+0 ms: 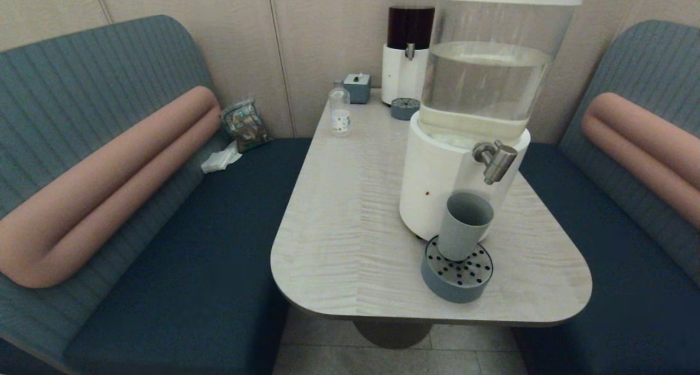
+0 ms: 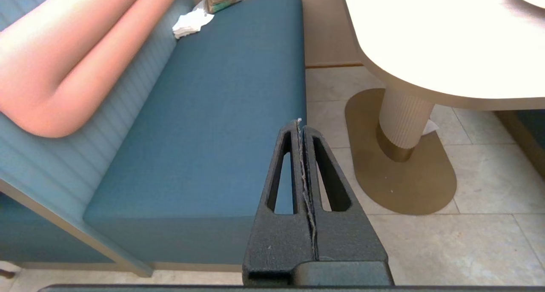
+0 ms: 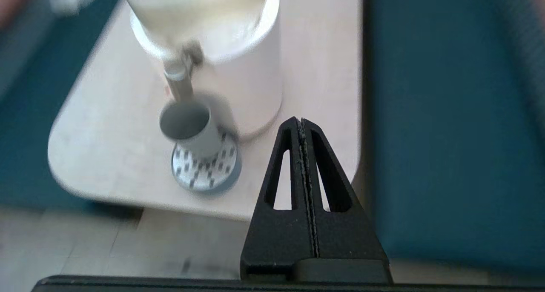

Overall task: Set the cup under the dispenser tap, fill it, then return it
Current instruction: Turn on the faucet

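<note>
Both end effectors, left (image 2: 300,126) and right (image 3: 300,124), are pressed together and empty, well clear of the cup (image 1: 464,226) set under the dispenser tap (image 1: 495,160); filling is judged next, so the tap must be reached.

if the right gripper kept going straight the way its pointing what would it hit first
Probably the pale wooden table, near its edge beside the white dispenser base. The shut right gripper aims right of the grey-blue plastic cup; depth is unclear.

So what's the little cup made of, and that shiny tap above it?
The cup looks like plastic: plain grey-blue, matte, no shine, thin even walls. The tap looks like brushed steel: silvery grey with soft streaky highlights rather than a mirror shine. The drip tray the cup stands on seems to be the same matte grey-blue plastic, with a paler perforated top. None of this can be confirmed by look alone.
</note>
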